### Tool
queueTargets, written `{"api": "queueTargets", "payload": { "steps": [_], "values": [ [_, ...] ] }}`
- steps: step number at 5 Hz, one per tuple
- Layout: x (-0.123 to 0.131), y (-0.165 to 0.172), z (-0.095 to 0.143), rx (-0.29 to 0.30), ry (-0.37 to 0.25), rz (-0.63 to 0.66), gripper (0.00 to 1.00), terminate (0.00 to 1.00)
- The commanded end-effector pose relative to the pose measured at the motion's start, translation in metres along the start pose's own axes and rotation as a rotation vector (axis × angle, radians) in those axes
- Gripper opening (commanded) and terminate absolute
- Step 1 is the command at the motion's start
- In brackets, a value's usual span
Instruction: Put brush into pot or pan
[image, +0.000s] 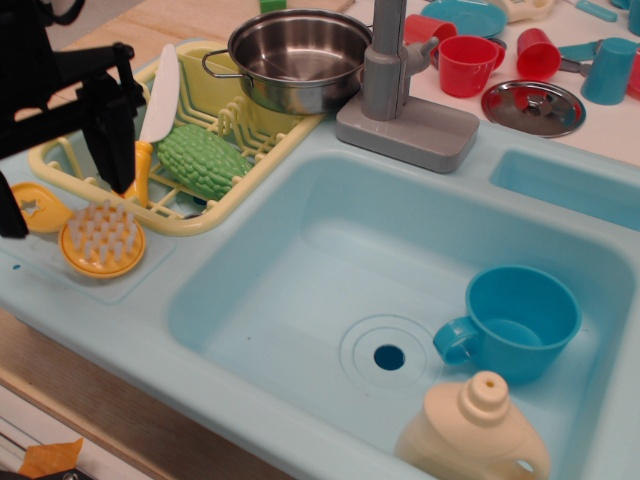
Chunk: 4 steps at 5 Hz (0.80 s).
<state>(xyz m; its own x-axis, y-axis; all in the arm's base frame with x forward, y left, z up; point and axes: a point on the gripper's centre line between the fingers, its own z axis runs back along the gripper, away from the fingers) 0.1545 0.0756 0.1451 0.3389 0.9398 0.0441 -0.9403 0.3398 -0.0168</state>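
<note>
The brush (102, 240), an orange-yellow disc with pale bristles facing up, lies on the light-blue counter left of the sink. My black gripper (63, 208) is open and empty, just above and to the left of the brush. One finger (112, 150) stands in front of the dish rack, and the other finger (12, 215) is at the left frame edge. The shiny steel pot (298, 58) stands empty at the back, on the far end of the yellow rack, well behind and to the right of the gripper.
The yellow dish rack (205, 215) holds a green bumpy vegetable (200, 160) and an orange-handled white knife (155, 110). The orange piece with the star hole is the brush's handle. Also in view: - grey faucet (390, 80) - blue cup (520, 318) - cream bottle (480, 425) - steel lid (533, 107)
</note>
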Motion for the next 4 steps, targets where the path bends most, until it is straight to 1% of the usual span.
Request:
{"api": "queueTargets", "payload": {
  "steps": [1,2,3,4],
  "values": [
    [0.001,0.003,-0.01,-0.019,0.02,0.032,1.0,0.0],
    [0.004,0.0,-0.023,-0.055,0.055,0.022,1.0,0.0],
    [0.003,0.003,-0.028,-0.086,0.058,0.037,1.0,0.0],
    [0.003,0.002,-0.032,-0.13,0.053,0.022,0.0,0.0]
  ]
}}
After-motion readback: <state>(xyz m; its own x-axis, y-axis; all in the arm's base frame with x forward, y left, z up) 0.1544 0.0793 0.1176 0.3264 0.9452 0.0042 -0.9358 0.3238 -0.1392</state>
